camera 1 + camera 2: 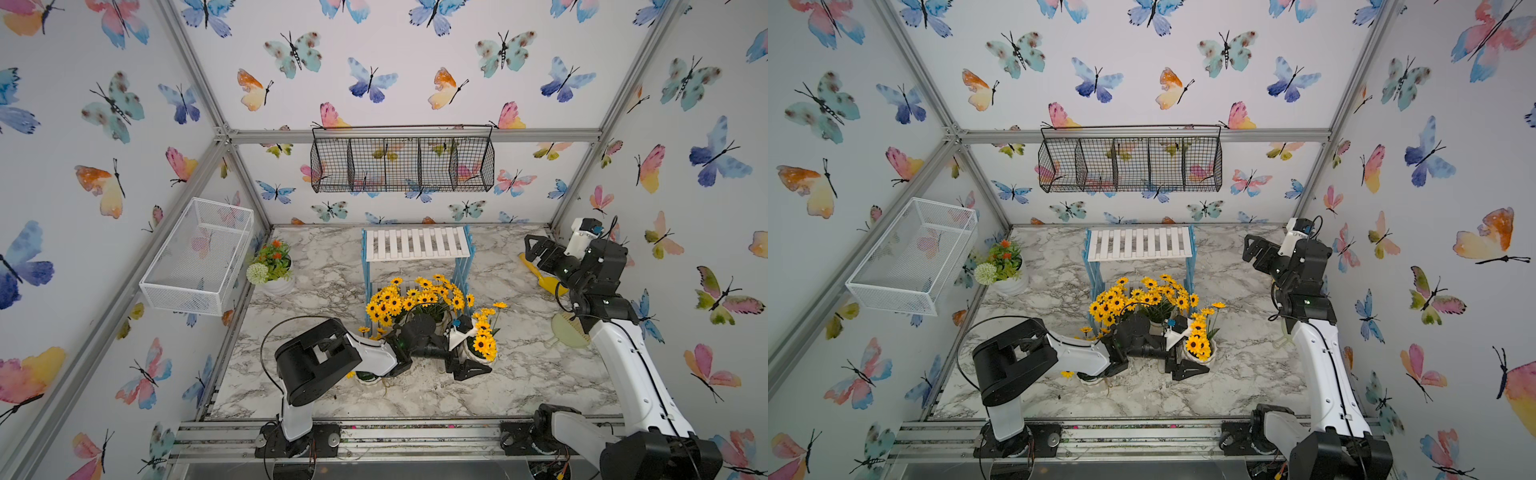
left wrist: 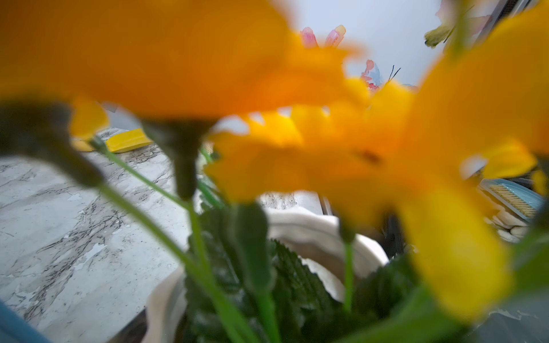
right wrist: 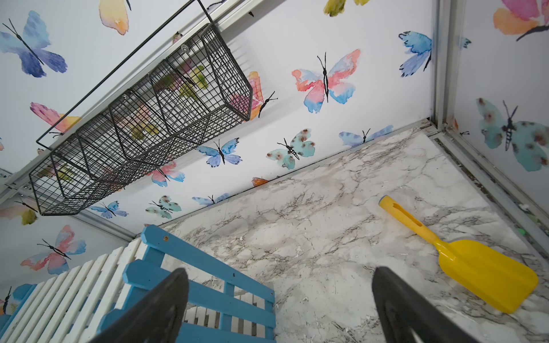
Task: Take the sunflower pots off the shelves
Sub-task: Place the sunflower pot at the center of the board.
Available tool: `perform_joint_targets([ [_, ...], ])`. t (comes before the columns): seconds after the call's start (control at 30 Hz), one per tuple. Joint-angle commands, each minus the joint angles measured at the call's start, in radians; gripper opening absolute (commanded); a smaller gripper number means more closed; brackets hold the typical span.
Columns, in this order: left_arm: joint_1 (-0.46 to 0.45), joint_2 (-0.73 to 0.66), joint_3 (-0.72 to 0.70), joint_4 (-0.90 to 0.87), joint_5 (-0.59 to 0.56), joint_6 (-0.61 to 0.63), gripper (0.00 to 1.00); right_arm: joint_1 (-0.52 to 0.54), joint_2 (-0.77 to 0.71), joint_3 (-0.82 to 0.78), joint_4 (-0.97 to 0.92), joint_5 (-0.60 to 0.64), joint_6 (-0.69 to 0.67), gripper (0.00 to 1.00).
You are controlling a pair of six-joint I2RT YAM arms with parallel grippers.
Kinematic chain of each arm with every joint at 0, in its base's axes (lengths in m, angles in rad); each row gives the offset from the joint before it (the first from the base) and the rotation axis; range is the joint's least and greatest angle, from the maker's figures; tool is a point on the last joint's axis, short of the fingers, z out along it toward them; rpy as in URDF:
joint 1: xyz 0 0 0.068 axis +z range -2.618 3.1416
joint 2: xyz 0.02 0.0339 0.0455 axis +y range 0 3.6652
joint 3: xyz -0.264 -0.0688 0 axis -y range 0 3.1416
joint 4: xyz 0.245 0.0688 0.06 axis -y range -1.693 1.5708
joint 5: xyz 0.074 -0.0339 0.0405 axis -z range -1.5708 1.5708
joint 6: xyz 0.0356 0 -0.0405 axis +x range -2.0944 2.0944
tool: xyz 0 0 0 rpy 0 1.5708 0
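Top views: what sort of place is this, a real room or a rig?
Most likely a staged robot test cell, not a room: an aluminium frame holding butterfly wallpaper panels, a marble-print tabletop, and garden props like the shelves and sunflower pots.

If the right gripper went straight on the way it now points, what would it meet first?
Probably the butterfly-papered back wall; the right gripper aims past shelves and shovel, though depth is unclear.

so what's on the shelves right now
The shelves have a bare top board. Sunflowers crowd over the lower board and cover it, so how many pots stand there, or whether anything else lies under the blooms, cannot be seen.
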Motion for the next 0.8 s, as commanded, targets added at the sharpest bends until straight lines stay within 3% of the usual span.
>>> perform_joint_targets([
  [0.0, -0.001, 0.04, 0.049, 0.154, 0.051, -0.045, 0.0, -0.004, -0.005, -0.018, 0.032, -0.017, 0.006, 0.99],
  [0.13, -0.002, 0.1, 0.064, 0.217, 0.054, -0.071, 0.0, -0.005, -0.003, -0.021, 0.038, -0.019, 0.006, 0.99],
  [0.4, -0.03, 0.167, 0.111, 0.125, -0.015, 0.038, 0.0, -0.004, -0.001, -0.029, 0.052, -0.034, 0.012, 0.99],
  [0.77, -0.03, 0.264, 0.173, 0.153, -0.041, 0.052, 0.0, -0.005, 0.0, -0.039, 0.068, -0.05, 0.02, 0.99],
])
